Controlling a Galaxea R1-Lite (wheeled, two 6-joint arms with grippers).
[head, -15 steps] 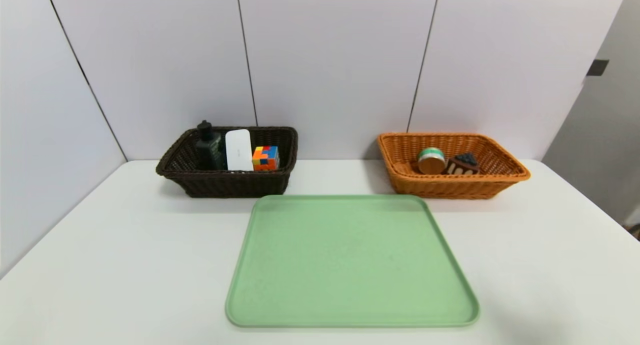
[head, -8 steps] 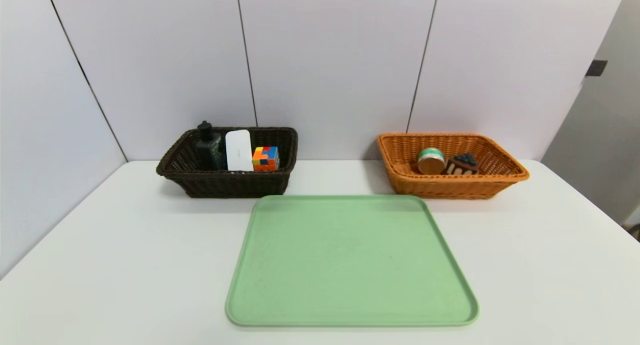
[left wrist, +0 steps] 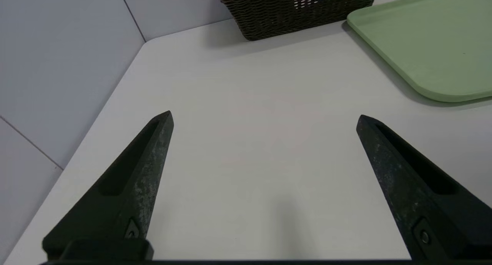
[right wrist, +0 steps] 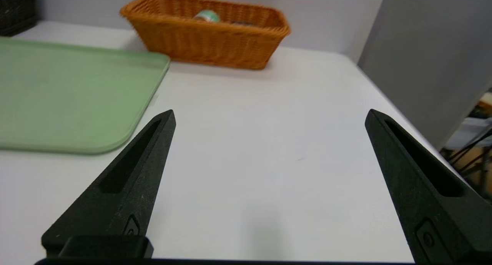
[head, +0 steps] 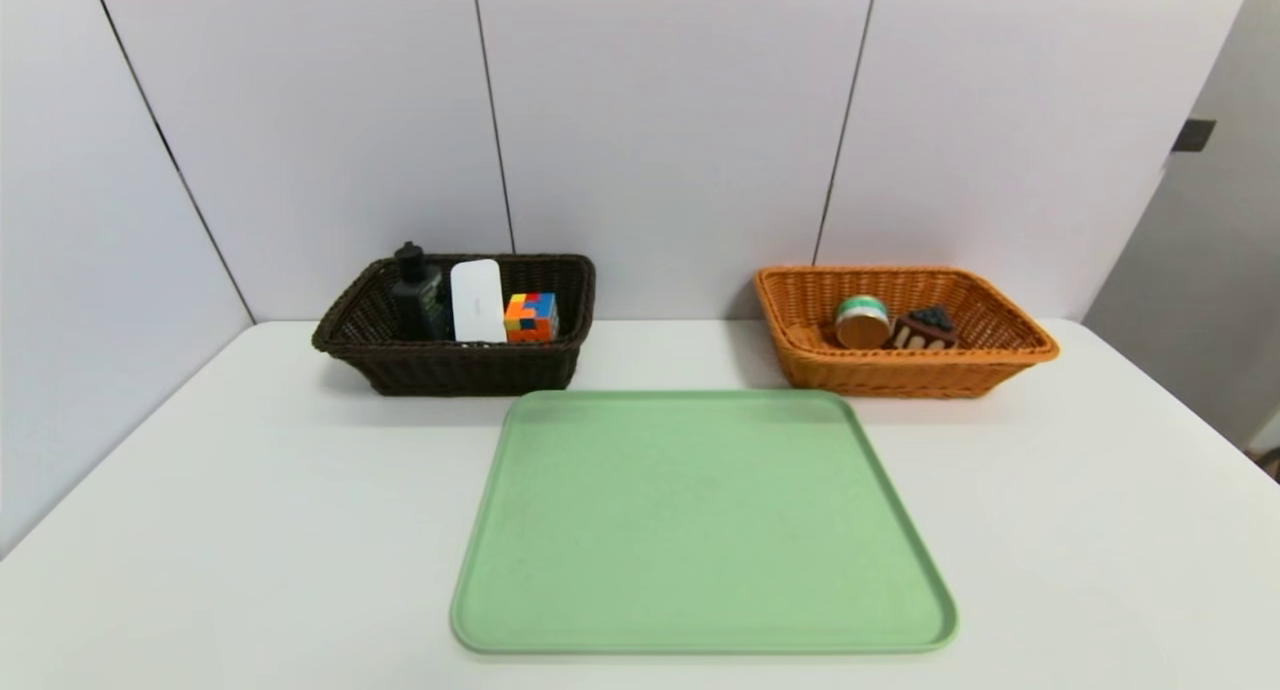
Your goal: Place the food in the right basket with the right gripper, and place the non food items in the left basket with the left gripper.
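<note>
Close to you, your left gripper and right gripper hang wide open over the white table, holding nothing. Next comes the green tray, bare like a second ago. Far back, the bottle, white case and cube sit in the dark left basket. The food sits in the orange right basket. Nothing has moved, so sorting looks finished.
</note>
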